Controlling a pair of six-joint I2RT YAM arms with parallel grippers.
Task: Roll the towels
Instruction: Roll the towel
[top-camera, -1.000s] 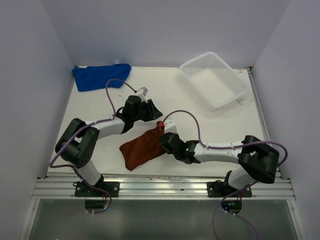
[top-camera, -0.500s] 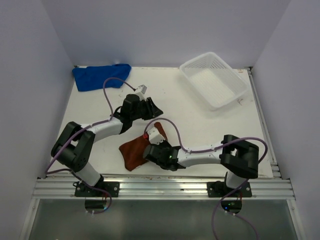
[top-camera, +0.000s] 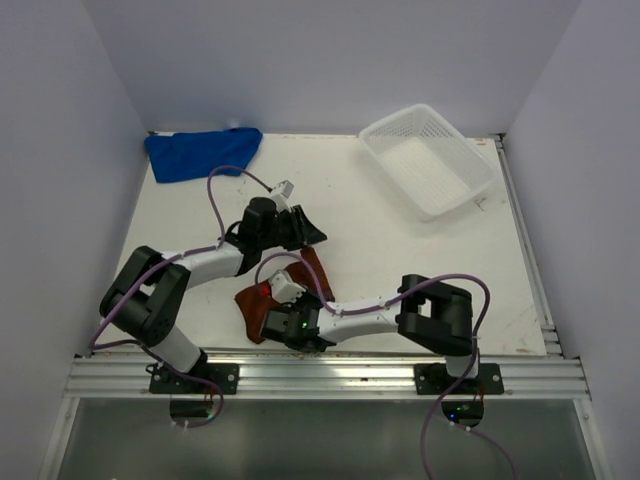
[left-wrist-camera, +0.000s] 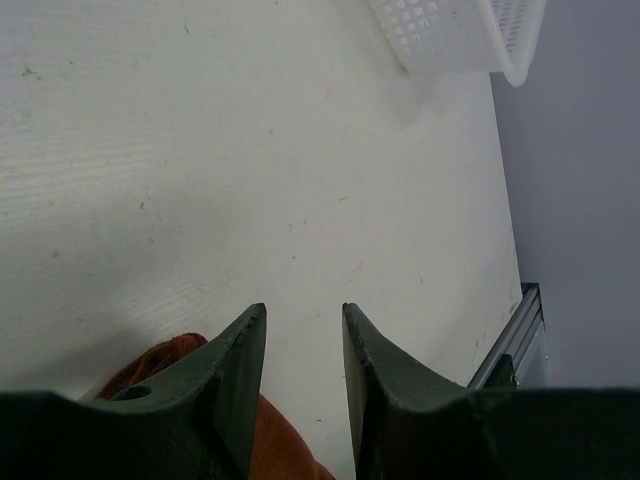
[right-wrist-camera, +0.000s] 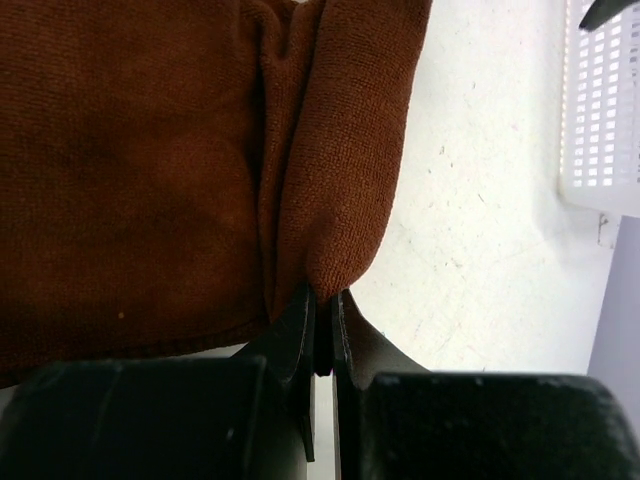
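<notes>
By the desk's (top-camera: 420, 250) near edge lies the rust-brown towel (top-camera: 252, 308), its long axis slanting far-right. The blue towel (top-camera: 200, 152) sits in the far-left corner. The right pincer (right-wrist-camera: 322, 297) is clenched on the rust-brown towel's fold. The left pincer (left-wrist-camera: 303, 325), released and empty, hovers over its far end.

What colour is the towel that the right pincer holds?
Plain rust-brown. The towel shows best in the right wrist view.

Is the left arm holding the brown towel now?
No, the left gripper has open jaws with table and a bit of the brown towel seen between them; the towel also shows beside one.
</notes>
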